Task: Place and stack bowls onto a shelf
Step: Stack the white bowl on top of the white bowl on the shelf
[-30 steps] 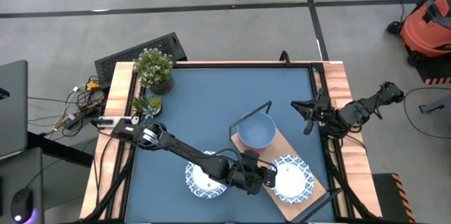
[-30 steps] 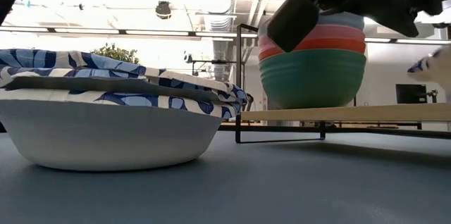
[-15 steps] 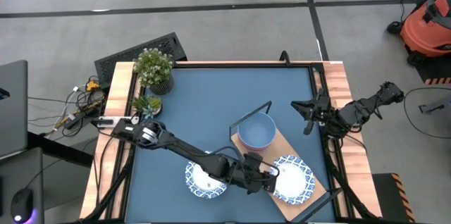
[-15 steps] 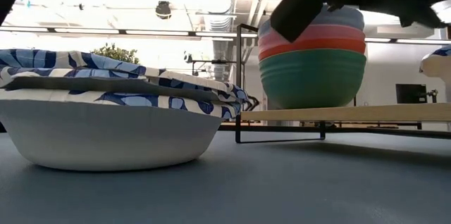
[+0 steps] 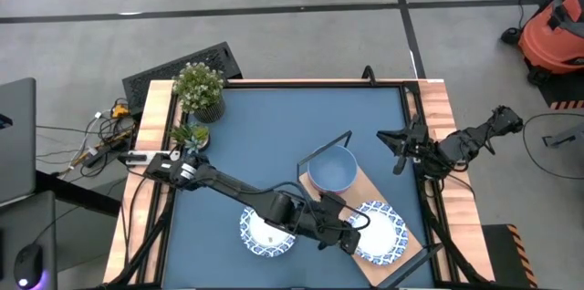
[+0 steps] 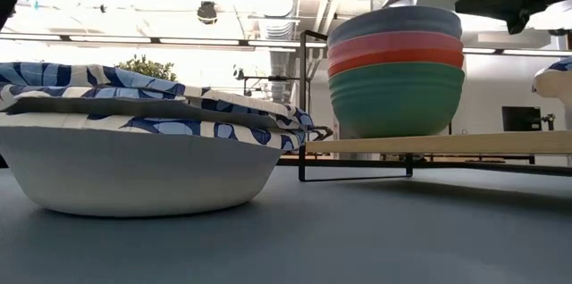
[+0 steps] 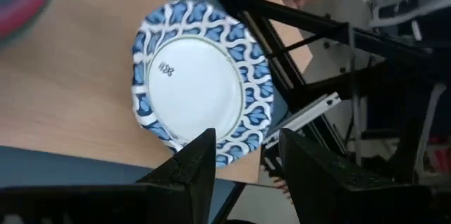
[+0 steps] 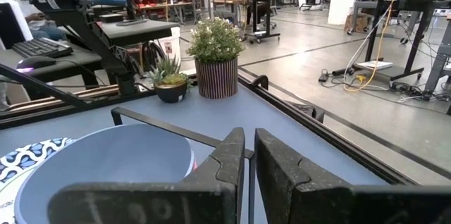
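The light-wood shelf [image 5: 370, 188] lies slanted at the table's near right, with its black wire frame [image 5: 333, 144] at the far end. A stack of plain bowls [image 5: 331, 170], pale blue on top, then pink or red, then green [image 6: 396, 96], stands on the shelf. A blue-and-white patterned bowl [image 5: 379, 233] rests on the shelf's near end and also shows in the left wrist view [image 7: 201, 83]. More patterned bowls [image 6: 134, 159] sit stacked on the tabletop [image 5: 257, 235], partly under my left arm. My left gripper [image 5: 354, 233] hovers open and empty above the shelf's patterned bowl [image 7: 246, 168]. My right gripper [image 5: 394, 149] waits, shut, at the right edge.
Two potted plants [image 5: 198, 89] [image 5: 190, 135] stand at the table's far left. The blue tabletop [image 5: 274, 135] lies bare between them and the shelf. A wooden rim [image 5: 438, 126] and black rails run along the right edge.
My left gripper has risen away from the shelf. It has left the low view's middle and uncovered the stack of plain bowls. It has also drawn back slightly from the patterned bowl, which stays in place on the shelf.
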Action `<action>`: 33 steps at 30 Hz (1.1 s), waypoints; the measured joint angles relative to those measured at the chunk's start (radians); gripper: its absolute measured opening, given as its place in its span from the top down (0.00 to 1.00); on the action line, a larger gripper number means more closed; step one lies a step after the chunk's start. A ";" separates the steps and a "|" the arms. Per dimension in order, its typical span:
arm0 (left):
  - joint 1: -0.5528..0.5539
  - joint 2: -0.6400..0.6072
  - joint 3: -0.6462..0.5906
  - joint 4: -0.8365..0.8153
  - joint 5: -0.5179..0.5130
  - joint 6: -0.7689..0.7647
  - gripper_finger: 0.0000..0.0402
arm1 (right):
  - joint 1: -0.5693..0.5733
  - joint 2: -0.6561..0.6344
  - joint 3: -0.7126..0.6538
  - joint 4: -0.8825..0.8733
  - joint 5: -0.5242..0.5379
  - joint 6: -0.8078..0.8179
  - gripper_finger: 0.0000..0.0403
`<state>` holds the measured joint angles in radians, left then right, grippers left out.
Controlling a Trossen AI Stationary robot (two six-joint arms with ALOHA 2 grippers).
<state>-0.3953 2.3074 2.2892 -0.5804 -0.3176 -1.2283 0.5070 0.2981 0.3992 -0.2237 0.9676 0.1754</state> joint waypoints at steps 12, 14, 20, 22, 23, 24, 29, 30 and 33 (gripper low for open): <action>-0.011 -0.040 0.064 -0.062 0.131 0.006 0.65 | 0.000 0.000 0.000 0.021 0.000 0.000 0.84; -0.010 -0.046 0.065 -0.073 0.151 -0.012 0.65 | 0.000 0.000 0.000 0.043 0.001 0.000 0.84; -0.035 -0.159 0.065 -0.315 0.079 -0.057 0.65 | 0.000 0.000 0.000 0.058 0.000 0.000 0.84; -0.060 -0.201 0.067 -0.440 0.001 -0.096 0.65 | 0.000 0.000 0.000 0.054 0.000 -0.001 0.84; -0.077 -0.219 0.067 -0.508 -0.047 -0.120 0.65 | 0.000 0.000 0.000 0.056 0.000 -0.007 0.84; -0.093 -0.232 0.067 -0.573 -0.104 -0.152 0.65 | 0.000 0.000 0.000 0.055 0.001 -0.015 0.84; -0.176 -0.259 0.066 -0.900 -0.261 -0.413 0.65 | 0.000 0.000 0.000 0.054 0.000 -0.026 0.84; -0.190 -0.258 0.062 -0.966 -0.242 -0.472 0.65 | 0.000 0.000 0.000 0.052 0.000 -0.026 0.84; -0.220 -0.249 -0.011 -0.981 -0.199 -0.543 0.65 | 0.000 0.000 0.000 0.051 0.000 -0.026 0.84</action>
<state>-0.6152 2.0584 2.2782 -1.5609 -0.5171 -1.7716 0.5069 0.2981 0.3990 -0.1732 0.9680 0.1493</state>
